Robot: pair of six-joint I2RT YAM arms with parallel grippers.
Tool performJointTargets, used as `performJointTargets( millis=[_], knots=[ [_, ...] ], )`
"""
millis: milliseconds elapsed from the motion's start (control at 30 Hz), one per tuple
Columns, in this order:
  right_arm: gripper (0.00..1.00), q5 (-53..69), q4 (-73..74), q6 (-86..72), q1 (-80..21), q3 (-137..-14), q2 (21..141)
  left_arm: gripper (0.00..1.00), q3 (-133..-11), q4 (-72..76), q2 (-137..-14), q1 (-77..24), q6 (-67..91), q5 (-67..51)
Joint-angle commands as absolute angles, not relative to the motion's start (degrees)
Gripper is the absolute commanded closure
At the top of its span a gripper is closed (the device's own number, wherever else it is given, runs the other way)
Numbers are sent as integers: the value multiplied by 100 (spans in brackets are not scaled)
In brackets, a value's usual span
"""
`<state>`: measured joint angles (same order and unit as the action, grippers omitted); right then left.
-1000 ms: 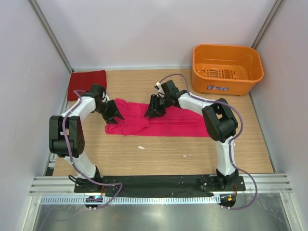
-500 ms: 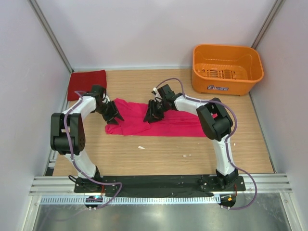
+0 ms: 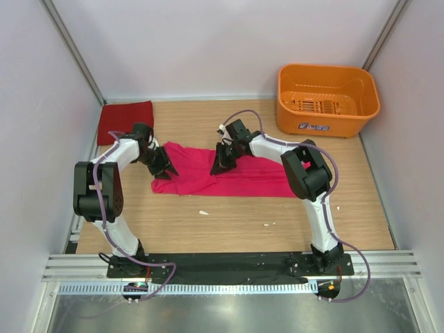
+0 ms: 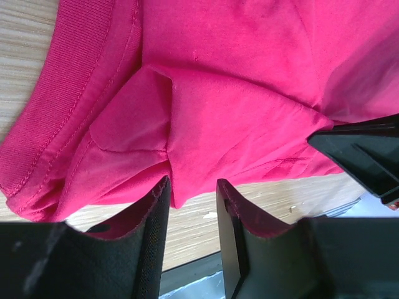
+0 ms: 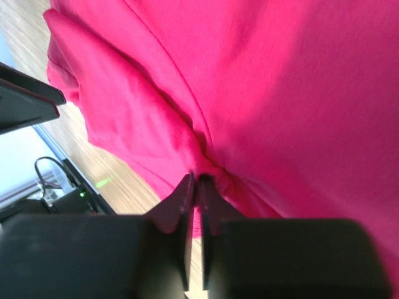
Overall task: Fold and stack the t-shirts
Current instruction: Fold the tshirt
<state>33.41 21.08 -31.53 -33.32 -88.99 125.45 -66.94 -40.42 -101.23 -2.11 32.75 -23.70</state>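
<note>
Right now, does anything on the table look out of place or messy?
Two small white scraps lie stray on the table, nearer the arm bases than the pink t-shirt. That shirt is rumpled and bunched at its left end, not yet folded. The folded red t-shirt looks tidy.

A light wooden desk (image 3: 229, 225) stands between plain white walls (image 3: 208, 41) with grey metal corner posts (image 3: 73, 48). An aluminium rail (image 3: 388, 265) edges its near side, and below that lies possibly brushed steel sheet (image 3: 229, 312). The light is soft and even.
</note>
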Motion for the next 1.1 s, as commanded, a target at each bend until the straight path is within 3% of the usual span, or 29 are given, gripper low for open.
performJointTargets(
  millis=[0, 33, 633, 1067],
  knots=[
    [95, 3261, 2092, -3059, -3366, -9325, 12638, 64, -6645, -3876, -10151, -176, 3269, -2426],
    [99, 3200, 2127, -3050, -3366, -9377, 12665, 64, -6627, -3841, -10117, -167, 3287, -2408],
    [98, 2259, 1917, -3059, -3208, -8948, 12489, 71, -6231, -3323, -10274, -123, 3340, -1820],
    [73, 2698, 2338, -2979, -3191, -9245, 12209, 78, -6117, -2918, -9325, -132, 3884, -2469]
  ],
)
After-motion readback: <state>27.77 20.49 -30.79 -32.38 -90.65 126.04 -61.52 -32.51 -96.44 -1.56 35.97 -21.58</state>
